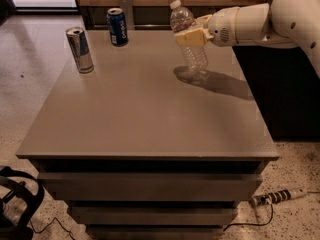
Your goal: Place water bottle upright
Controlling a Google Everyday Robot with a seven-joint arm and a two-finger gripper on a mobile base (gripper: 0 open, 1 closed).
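Clear plastic bottle point(195, 59) gripped nearly upright at the counter's point(150, 124) far right.
The gripper point(191, 36) came from the right, its jaws clenched on the bottle's middle. The white cap leaned slightly left; whether the base touched the surface could not be told. A silver can point(80, 49) and a blue can point(117, 26) stood far left.

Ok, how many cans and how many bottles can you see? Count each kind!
Cans: 2, a blue can and a silver can, both standing at the table's far left.
Bottles: 1, a clear bottle, tilted, held in the gripper over the table's far right.
Total: 3
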